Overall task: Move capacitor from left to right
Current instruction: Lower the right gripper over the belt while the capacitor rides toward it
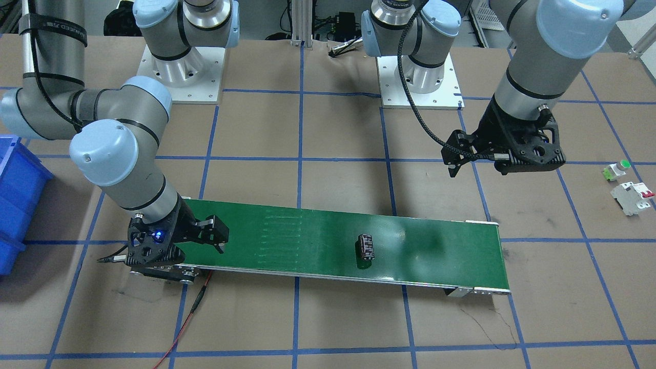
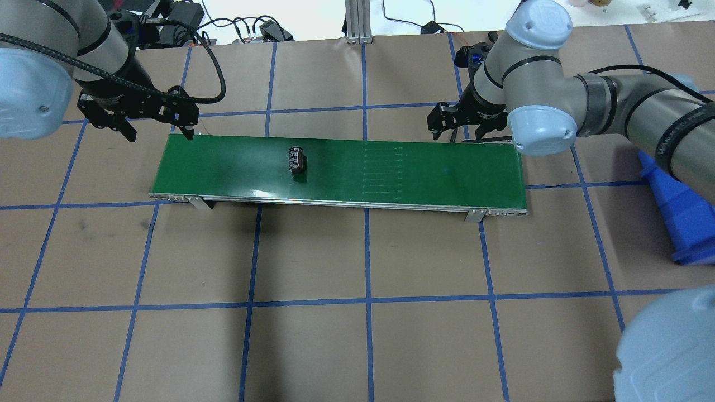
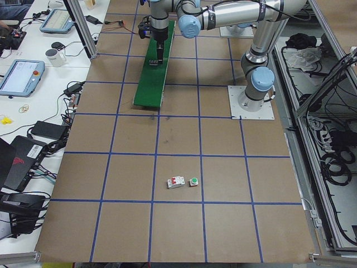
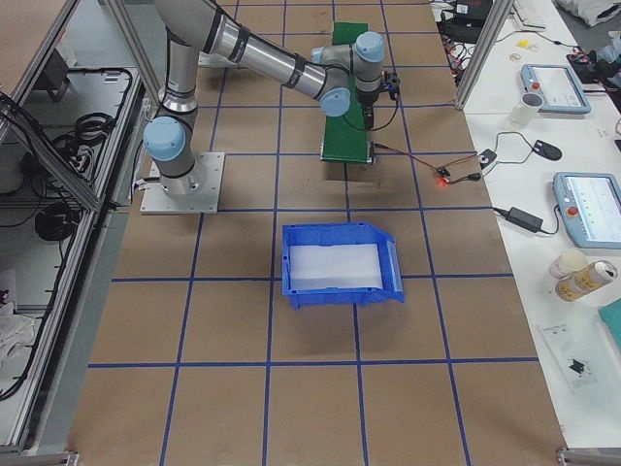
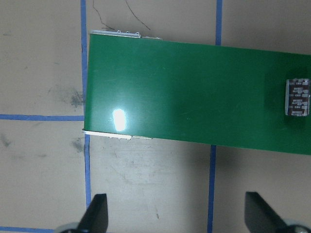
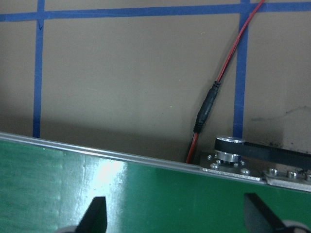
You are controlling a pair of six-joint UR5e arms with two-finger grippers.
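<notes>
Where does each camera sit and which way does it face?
Overhead: behind robot, looking down; left tool, right tool, capacitor on belt.
Front-facing: opposite robot, mirrored; same tools, capacitor.
Exterior left: left table end; breaker near, arms far.
Exterior right: right table end; bin near, arms far.
Left wrist: downward; fingertips, capacitor.
Right wrist: downward; fingertips, red wire.

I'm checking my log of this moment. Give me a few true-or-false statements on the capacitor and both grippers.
1. The capacitor lies on the belt. True.
2. The left gripper holds the capacitor. False: its jaws are open and empty, high over the belt's long edge, near its end.
3. The right gripper has open jaws. True.
4. The breaker sits on the belt. False: it lies on the table, beside the button.
</notes>
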